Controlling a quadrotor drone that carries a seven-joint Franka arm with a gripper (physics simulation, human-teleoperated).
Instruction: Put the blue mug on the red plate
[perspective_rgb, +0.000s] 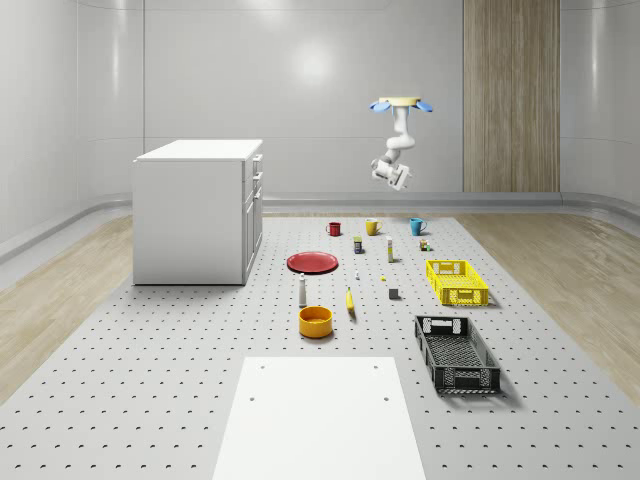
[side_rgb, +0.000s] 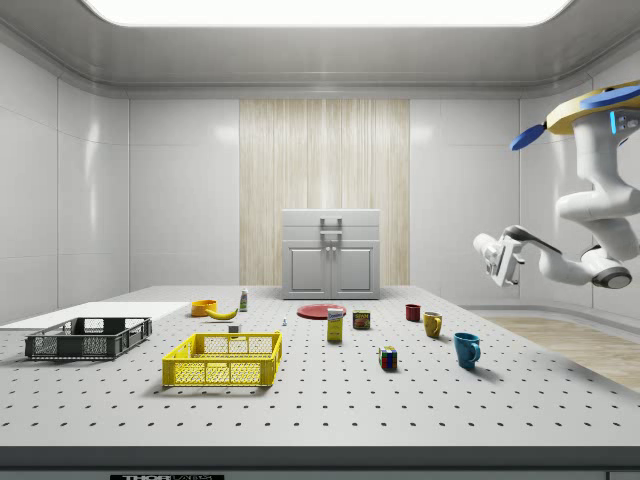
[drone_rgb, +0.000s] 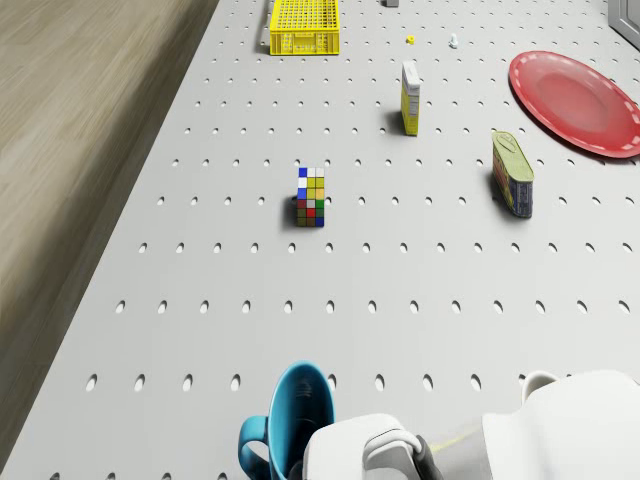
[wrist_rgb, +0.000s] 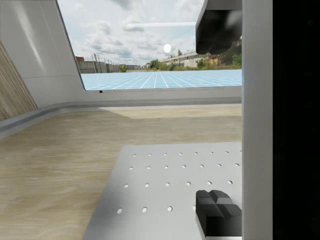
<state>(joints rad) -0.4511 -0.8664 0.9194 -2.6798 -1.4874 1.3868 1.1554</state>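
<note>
The blue mug (perspective_rgb: 417, 226) stands upright near the far end of the perforated table, right of a yellow mug (perspective_rgb: 372, 227); it is also in the side view (side_rgb: 466, 349) and in the drone view (drone_rgb: 300, 415). The red plate (perspective_rgb: 313, 262) lies flat nearer the table's middle, beside the cabinet (side_rgb: 321, 311) (drone_rgb: 578, 100). The drone (perspective_rgb: 400, 103) hovers high over the table's far end, its arm bent down. My gripper (perspective_rgb: 397, 180) (side_rgb: 493, 258) hangs well above the blue mug, apart from it. In the wrist view the dark fingertips (wrist_rgb: 217, 210) stand wide apart, holding nothing.
A white cabinet (perspective_rgb: 195, 210) stands at the whole-scene view's left. On the table are a yellow crate (perspective_rgb: 456, 282), a black crate (perspective_rgb: 456, 352), an orange bowl (perspective_rgb: 315, 321), a banana (perspective_rgb: 350, 300), a red mug (perspective_rgb: 334, 229), a colour cube (drone_rgb: 311, 197), a can (drone_rgb: 512, 172) and a small box (drone_rgb: 410, 97).
</note>
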